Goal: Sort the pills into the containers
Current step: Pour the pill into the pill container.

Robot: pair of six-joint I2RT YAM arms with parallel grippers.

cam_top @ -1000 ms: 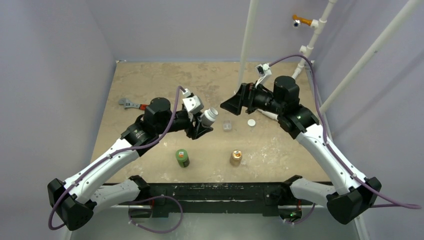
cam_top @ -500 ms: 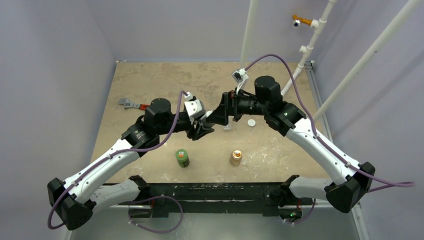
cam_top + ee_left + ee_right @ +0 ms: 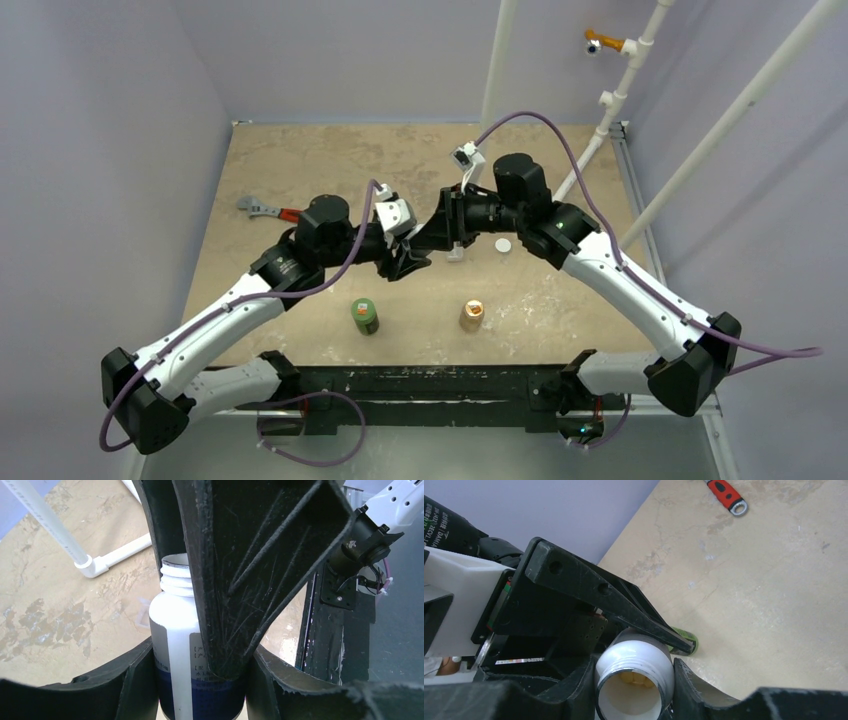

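An uncapped white bottle with a blue label (image 3: 175, 630) sits between the fingers of my left gripper (image 3: 200, 682), which is shut on its lower body. My right gripper (image 3: 634, 680) has closed on the same bottle (image 3: 634, 652) near its threaded neck, both jaws against its sides. A few pale yellowish pills (image 3: 633, 678) lie inside the open mouth. In the top view the two grippers (image 3: 408, 255) (image 3: 432, 232) meet above the table's middle and hide the bottle. The small transparent container (image 3: 455, 252) stands on the table just right of them.
A white cap (image 3: 502, 244) lies right of the clear case. A green bottle (image 3: 365, 316) and a tan-orange bottle (image 3: 471, 316) stand nearer the front edge. A red-handled wrench (image 3: 262, 209) lies at the left. White pipes (image 3: 495, 80) rise at the back.
My right arm swung left to the bottle held by the left gripper, and its jaws closed from wide open onto the bottle's neck end. The left gripper kept its hold.
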